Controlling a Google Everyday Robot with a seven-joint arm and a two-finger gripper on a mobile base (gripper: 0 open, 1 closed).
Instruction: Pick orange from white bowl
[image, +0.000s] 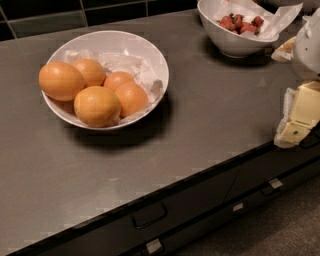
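Observation:
The white bowl (150, 52) is wide and shallow, lined with crumpled pale paper, and stands on the dark counter at the left. It holds several oranges. The orange (97, 106), large, round, yellowish and dimpled, lies at the bowl's front. An oval, deeper-orange one (61, 81) lies at its left, and two smaller reddish ones (132, 98) lie to its right. My gripper (296, 125), cream-coloured, hangs at the right edge of the view over the counter's front edge, far to the right of the bowl and holding nothing that I can see.
A deeper white bowl (232, 45) with red berries on paper stands at the back right. The counter's front edge (165, 182) runs diagonally, with dark drawers and handles (149, 216) below. A tiled wall (50, 20) lies behind.

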